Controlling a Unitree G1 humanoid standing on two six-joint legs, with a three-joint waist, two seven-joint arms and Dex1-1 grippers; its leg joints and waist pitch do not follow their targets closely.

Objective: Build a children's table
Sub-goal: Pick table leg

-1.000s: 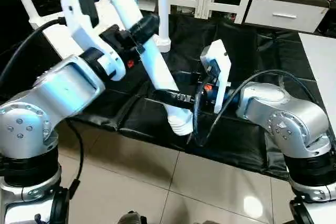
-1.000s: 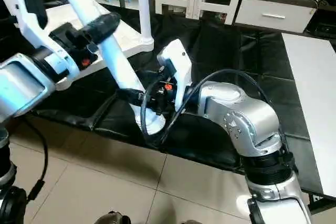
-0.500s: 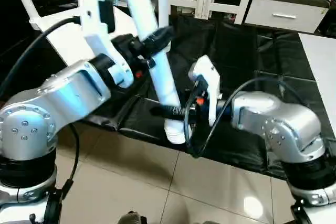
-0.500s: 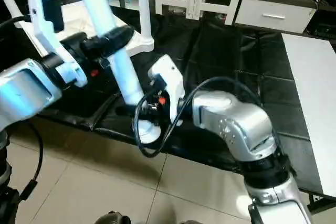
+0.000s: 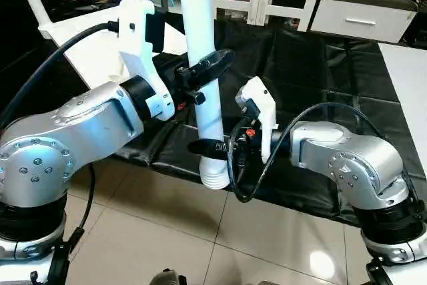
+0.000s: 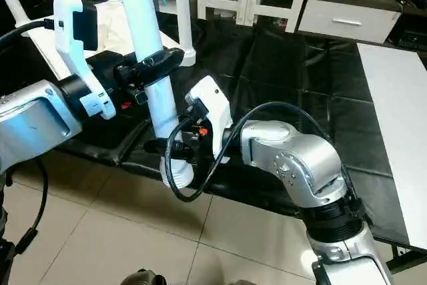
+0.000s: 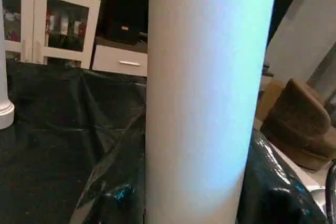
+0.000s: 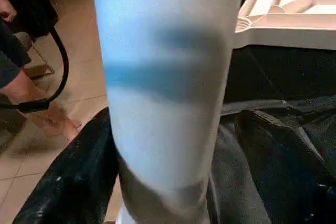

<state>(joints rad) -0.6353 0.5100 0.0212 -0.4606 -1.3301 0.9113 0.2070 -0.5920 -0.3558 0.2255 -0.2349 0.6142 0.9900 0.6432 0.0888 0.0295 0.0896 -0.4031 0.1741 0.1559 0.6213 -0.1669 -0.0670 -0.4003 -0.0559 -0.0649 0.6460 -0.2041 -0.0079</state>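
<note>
White leg (image 5: pixel 200 51) upright, pinched mid-shaft by left end effector (image 5: pixel 203 71); right end effector (image 5: pixel 208 146) at threaded end, grip unclear, likely steadying for screw-in.

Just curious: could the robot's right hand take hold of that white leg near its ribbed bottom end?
Probably yes: the right hand already sits at the leg just above its ribbed end, nothing between them.

count: 4 white legs (image 5: pixel 203 65), 1 tabletop (image 5: pixel 90 48), 2 hands — left hand (image 5: pixel 200 71), right hand (image 5: pixel 212 146).
</note>
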